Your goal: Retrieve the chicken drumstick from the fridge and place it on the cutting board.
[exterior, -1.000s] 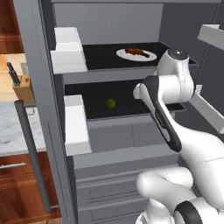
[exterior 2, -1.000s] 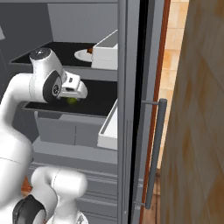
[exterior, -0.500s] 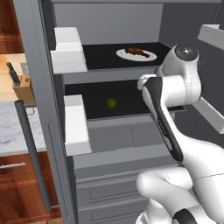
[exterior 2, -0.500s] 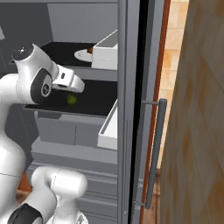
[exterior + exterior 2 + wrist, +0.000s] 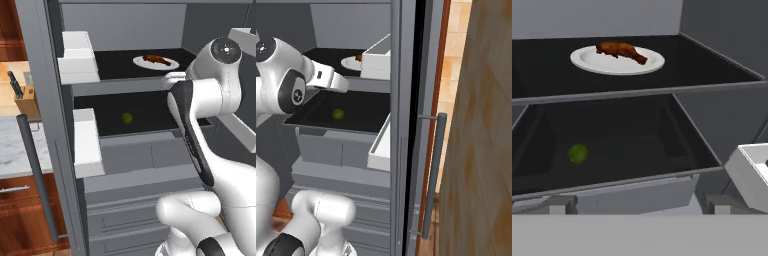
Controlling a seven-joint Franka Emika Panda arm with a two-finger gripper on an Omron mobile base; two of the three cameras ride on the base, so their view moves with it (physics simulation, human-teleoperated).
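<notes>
The chicken drumstick [image 5: 622, 50] lies reddish-brown on a white oval plate [image 5: 587, 61] on the upper black shelf of the open fridge [image 5: 46, 100]. From the left base view the drumstick [image 5: 156, 59] sits just behind my gripper [image 5: 169, 79]. My gripper [image 5: 639, 205] hovers in front of the shelves, a little below the plate's shelf edge and short of it. Its fingertips [image 5: 562, 204] stand wide apart with nothing between them, so it is open. In the right base view the gripper [image 5: 345, 86] points into the fridge [image 5: 401, 100]. The cutting board is out of view.
A small green round fruit [image 5: 578, 153] rests on the lower shelf. White door bins [image 5: 80, 60] hang on the left door, another bin [image 5: 381, 147] on the right. Grey drawers [image 5: 135, 155] sit below. A knife block [image 5: 27, 97] stands on the counter at left.
My hand has risen from the lower shelf's level to just under the upper shelf's edge. The jaws stayed open. The drumstick and the fruit have not moved.
</notes>
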